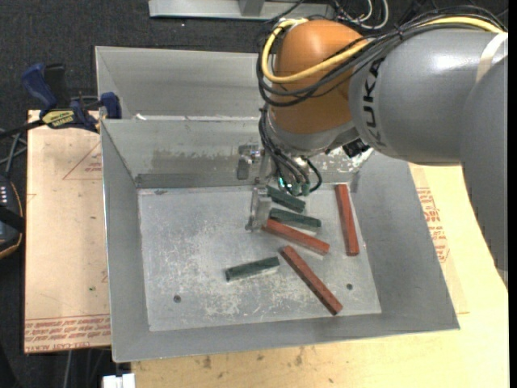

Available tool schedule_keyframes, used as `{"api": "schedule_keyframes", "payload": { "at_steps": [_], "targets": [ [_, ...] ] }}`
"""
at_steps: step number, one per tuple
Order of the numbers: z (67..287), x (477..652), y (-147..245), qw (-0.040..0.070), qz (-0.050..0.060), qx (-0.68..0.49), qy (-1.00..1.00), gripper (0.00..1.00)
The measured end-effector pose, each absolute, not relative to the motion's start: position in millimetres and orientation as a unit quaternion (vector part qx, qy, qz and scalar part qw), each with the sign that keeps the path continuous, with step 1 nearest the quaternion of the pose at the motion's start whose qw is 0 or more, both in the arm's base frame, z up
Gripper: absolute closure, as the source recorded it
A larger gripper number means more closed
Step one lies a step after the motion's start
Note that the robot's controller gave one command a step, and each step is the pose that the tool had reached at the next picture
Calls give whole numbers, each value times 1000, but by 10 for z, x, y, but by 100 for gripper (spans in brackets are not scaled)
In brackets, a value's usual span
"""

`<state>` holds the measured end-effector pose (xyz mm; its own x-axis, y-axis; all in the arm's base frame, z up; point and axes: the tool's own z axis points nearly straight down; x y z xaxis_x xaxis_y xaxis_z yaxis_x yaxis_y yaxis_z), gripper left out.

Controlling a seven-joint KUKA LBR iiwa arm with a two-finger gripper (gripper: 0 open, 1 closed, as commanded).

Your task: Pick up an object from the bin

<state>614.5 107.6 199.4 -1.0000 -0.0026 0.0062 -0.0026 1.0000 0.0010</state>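
We see the hand [262,215] low over the back middle of the bin [121,217], hanging under the arm's orange cover [311,75] and its cables. Its metal tip reaches down to the bin floor, or close to it. We cannot tell whether the hand is spread or pressed together, and nothing shows clearly as pinched in it.

Just beside the hand, on the view's right, three sticks lie close together. The upper green stick [287,201] lies nearest, partly under the hand. The lower green stick [297,219] lies just below it. The short red stick [297,235] slants away from the hand's tip, touching or nearly touching it.

Nearer to us than the hand, a long red stick [311,280] runs diagonally toward the front right. A lone green stick [252,270] lies below the hand, apart from it. Further to the right of the hand, a third red stick [348,219] lies almost lengthwise, well apart from the cluster.
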Motion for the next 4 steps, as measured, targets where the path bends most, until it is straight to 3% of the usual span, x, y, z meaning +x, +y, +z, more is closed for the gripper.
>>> {"api": "schedule_keyframes", "payload": {
  "at_steps": [1,2,3,4],
  "targets": [
    [2037,6163,1069,-1,-1,0,-1000,100],
    [2037,6163,1068,-1,-1,0,-1000,100],
    [1502,5818,1052,1,0,63,-998,0],
    [1511,5825,1052,0,-1,63,-998,0]
  ]
}}
